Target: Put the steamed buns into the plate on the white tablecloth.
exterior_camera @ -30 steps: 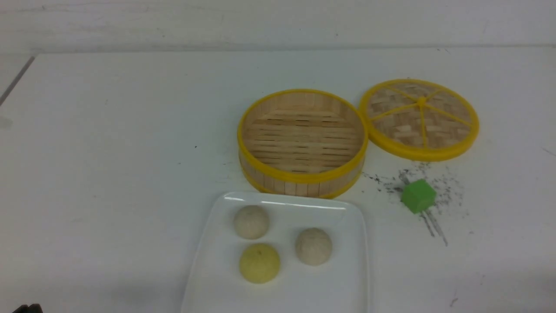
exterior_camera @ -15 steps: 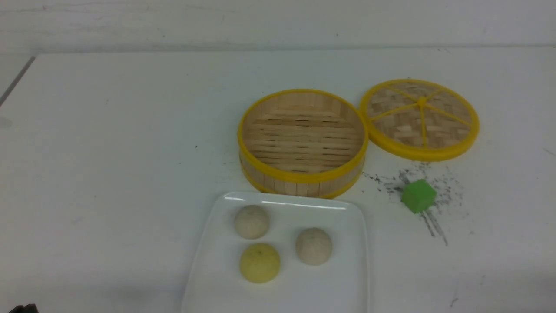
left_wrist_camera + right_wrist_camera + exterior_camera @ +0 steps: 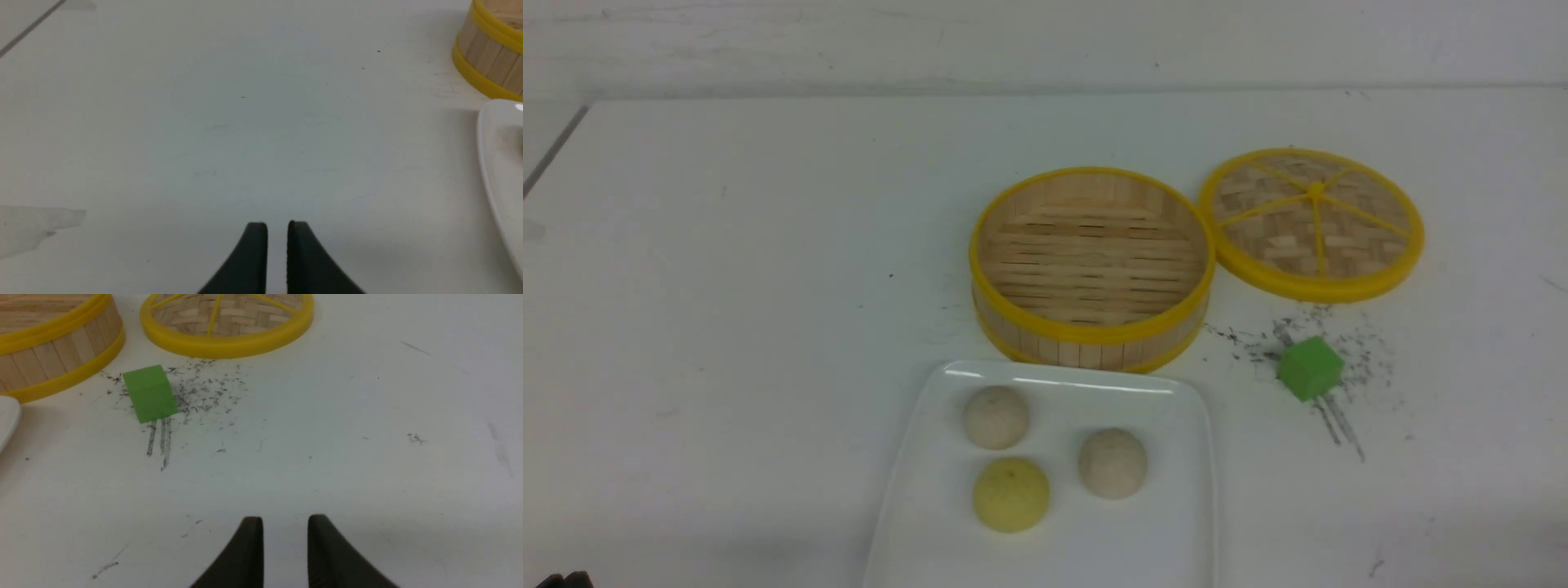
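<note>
Two pale steamed buns (image 3: 996, 416) (image 3: 1112, 462) lie in the white plate (image 3: 1176, 523) on the white tablecloth (image 3: 727, 286), near the front edge, with a yellower bun (image 3: 1011, 493) beside them. My left gripper (image 3: 277, 228) hovers over bare cloth left of the plate's rim (image 3: 500, 163). Its jaws stand a narrow gap apart with nothing between them. My right gripper (image 3: 284, 522) is over bare cloth to the right of the plate (image 3: 6, 416), open and empty. Neither gripper touches a bun.
An empty yellow-rimmed bamboo steamer (image 3: 1092, 327) stands just behind the plate. Its woven lid (image 3: 1311, 222) lies to the right of it. A green cube (image 3: 1308, 368) sits among black scuff marks in front of the lid.
A dark tip in the front view's lower left corner has slipped slightly lower. The buns, plate, steamer and lid have not moved.
</note>
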You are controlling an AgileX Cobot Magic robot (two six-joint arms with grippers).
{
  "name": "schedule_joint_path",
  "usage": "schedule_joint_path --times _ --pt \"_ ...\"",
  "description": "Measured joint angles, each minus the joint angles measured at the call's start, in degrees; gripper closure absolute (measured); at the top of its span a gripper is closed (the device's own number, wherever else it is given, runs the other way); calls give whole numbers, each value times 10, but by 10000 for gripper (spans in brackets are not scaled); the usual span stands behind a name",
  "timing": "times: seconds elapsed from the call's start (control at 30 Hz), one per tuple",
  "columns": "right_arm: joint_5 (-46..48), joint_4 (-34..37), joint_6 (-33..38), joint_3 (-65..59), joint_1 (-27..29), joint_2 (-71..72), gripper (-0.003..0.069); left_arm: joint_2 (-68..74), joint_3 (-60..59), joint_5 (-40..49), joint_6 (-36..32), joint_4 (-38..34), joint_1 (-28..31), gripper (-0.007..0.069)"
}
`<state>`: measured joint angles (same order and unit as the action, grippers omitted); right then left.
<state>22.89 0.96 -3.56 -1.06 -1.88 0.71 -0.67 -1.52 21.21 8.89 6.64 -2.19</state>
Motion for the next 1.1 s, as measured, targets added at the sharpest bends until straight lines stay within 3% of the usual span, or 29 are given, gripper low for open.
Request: schedule_joint_path --times 1.1 --pt "0 0 0 0 0 0 433 0 0 0 0 2 0 482"
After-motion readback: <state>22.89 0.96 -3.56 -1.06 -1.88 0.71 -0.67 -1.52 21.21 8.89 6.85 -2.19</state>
